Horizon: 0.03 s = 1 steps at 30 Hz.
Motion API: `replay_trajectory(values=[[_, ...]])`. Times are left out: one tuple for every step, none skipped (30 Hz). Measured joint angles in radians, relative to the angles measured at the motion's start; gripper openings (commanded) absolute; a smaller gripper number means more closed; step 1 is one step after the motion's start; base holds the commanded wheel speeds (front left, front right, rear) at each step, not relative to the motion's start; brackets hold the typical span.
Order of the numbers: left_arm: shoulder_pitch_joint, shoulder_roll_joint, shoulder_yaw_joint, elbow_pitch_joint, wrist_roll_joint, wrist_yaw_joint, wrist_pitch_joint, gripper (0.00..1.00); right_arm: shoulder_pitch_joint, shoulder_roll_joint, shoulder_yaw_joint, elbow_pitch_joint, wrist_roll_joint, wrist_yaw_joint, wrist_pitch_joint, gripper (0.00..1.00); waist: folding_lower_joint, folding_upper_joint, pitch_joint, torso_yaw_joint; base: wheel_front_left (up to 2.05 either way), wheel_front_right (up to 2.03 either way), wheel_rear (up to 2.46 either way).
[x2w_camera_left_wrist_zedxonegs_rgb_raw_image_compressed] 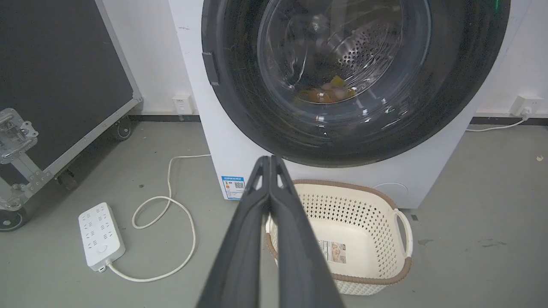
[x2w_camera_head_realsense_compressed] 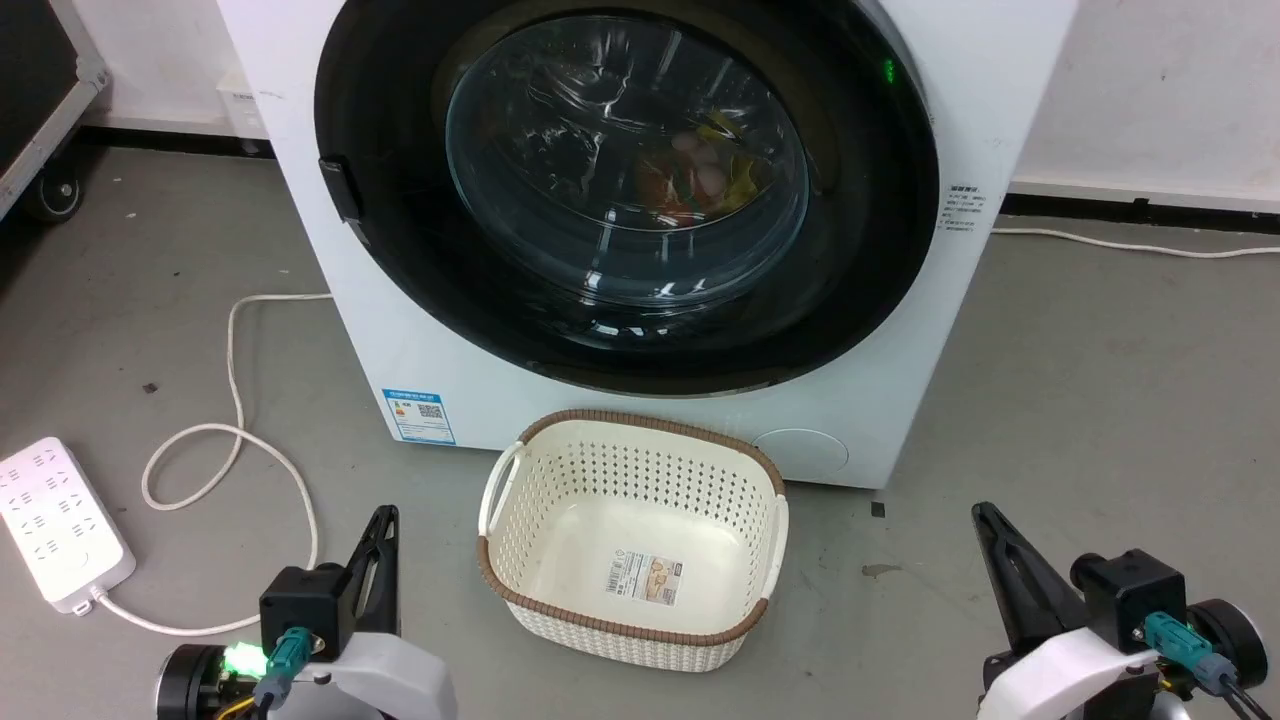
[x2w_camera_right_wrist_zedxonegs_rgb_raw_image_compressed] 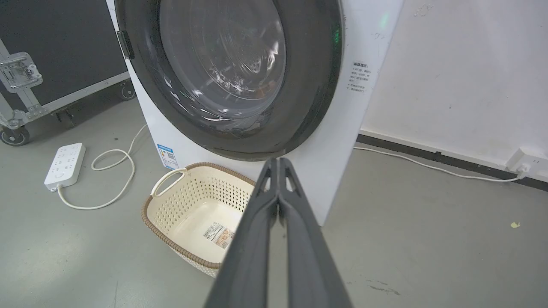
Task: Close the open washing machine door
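The white washing machine [x2w_camera_head_realsense_compressed: 420, 340] stands straight ahead. Its round black-rimmed washing machine door [x2w_camera_head_realsense_compressed: 625, 170] lies flat against the machine's front, and colourful laundry shows through the glass bowl. The door latch handle sits on the rim's left side. My left gripper [x2w_camera_head_realsense_compressed: 385, 515] is shut and empty, low on the left and well short of the machine. My right gripper [x2w_camera_head_realsense_compressed: 985, 512] is shut and empty, low on the right. In the left wrist view the left gripper [x2w_camera_left_wrist_zedxonegs_rgb_raw_image_compressed: 270, 159] points at the door [x2w_camera_left_wrist_zedxonegs_rgb_raw_image_compressed: 239, 98]. The right gripper [x2w_camera_right_wrist_zedxonegs_rgb_raw_image_compressed: 278, 161] points at the door's [x2w_camera_right_wrist_zedxonegs_rgb_raw_image_compressed: 308, 85] lower rim.
A cream perforated basket [x2w_camera_head_realsense_compressed: 640, 430] with nothing in it sits on the grey floor right before the machine, between my grippers. A white power strip [x2w_camera_head_realsense_compressed: 55, 525] and its looping cable [x2w_camera_head_realsense_compressed: 235, 400] lie at the left. A black wheeled case [x2w_camera_left_wrist_zedxonegs_rgb_raw_image_compressed: 55, 85] stands further left.
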Motion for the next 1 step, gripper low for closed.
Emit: replay_trajectory(values=[[0.0,0.0,0.0,0.0,0.0,0.0,0.0,0.0,0.0,0.0,0.0,0.0,0.0,0.0,0.0,0.0,0.0,0.0,0.0,0.0,0.0,0.0,0.0]])
